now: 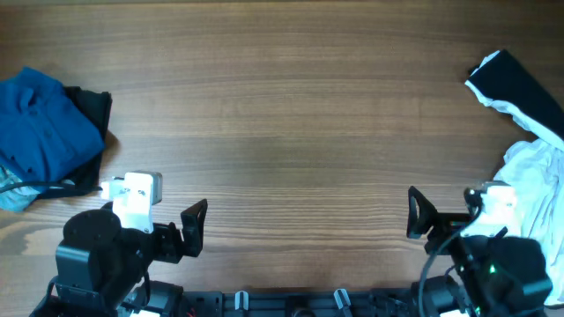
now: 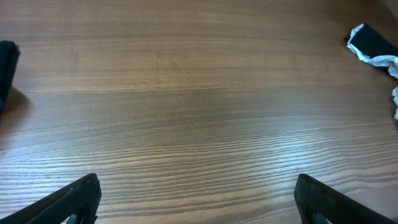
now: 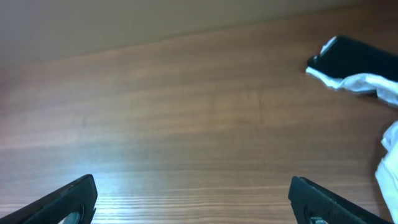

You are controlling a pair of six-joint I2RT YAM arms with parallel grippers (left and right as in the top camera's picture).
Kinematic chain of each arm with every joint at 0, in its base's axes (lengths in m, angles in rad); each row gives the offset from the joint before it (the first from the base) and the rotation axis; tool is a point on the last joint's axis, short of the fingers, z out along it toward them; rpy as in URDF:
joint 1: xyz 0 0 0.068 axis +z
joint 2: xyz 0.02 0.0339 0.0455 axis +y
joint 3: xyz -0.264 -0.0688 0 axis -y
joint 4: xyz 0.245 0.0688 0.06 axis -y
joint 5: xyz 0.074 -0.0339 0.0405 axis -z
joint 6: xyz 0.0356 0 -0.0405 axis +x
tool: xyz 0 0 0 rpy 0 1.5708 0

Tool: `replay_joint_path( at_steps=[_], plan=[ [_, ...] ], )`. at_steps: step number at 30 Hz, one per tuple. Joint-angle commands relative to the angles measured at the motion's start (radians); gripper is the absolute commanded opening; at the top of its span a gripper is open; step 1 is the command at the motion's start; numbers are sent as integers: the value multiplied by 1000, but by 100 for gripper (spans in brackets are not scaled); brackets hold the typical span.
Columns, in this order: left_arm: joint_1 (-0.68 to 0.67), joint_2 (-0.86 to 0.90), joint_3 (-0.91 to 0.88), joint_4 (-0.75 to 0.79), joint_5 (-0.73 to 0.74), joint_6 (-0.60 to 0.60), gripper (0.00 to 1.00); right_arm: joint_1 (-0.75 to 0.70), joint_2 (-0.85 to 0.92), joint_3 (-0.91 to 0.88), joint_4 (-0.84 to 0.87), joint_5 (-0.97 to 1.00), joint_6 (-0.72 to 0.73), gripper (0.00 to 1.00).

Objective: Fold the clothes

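A crumpled blue garment (image 1: 44, 132) lies at the table's left edge on top of a black garment (image 1: 95, 110). A black and white garment (image 1: 529, 123) lies bunched at the right edge. It also shows in the left wrist view (image 2: 370, 46) and the right wrist view (image 3: 354, 62). My left gripper (image 1: 196, 227) is open and empty near the front edge, right of the blue garment; its wrist view (image 2: 198, 186) shows only bare wood between the fingers. My right gripper (image 1: 414, 214) is open and empty, left of the white cloth; its wrist view (image 3: 193, 186) shows the same.
The wooden table (image 1: 282, 114) stretches between the two piles. The arm bases stand along the front edge. A corner of the black garment (image 2: 7, 62) shows at the left edge of the left wrist view.
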Motion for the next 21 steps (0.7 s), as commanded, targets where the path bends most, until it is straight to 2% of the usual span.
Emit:
replay_joint_path(
  at_steps=[1,5,14,16,19,21],
  plan=[
    [-2,-3,-7,3,-10,19,100,-2,-127,-119,102,0,-97,100],
    [-2,-3,-7,3,-9,19,100,-27,-275,-316,331,-49,-190,100],
    [-2,-3,-7,3,-9,19,100,-119,-282,-690,994,-50,-307,100],
    [-2,-3,-7,3,-10,19,100,-145,-282,-772,1094,-120,-329,100],
    [-2,-3,-7,3,-10,19,100,-157,-282,-771,925,-232,-356,100],
    [-2,-3,-7,3,-10,19,100,-157,-282,-771,934,-236,-297,100]
  ],
)
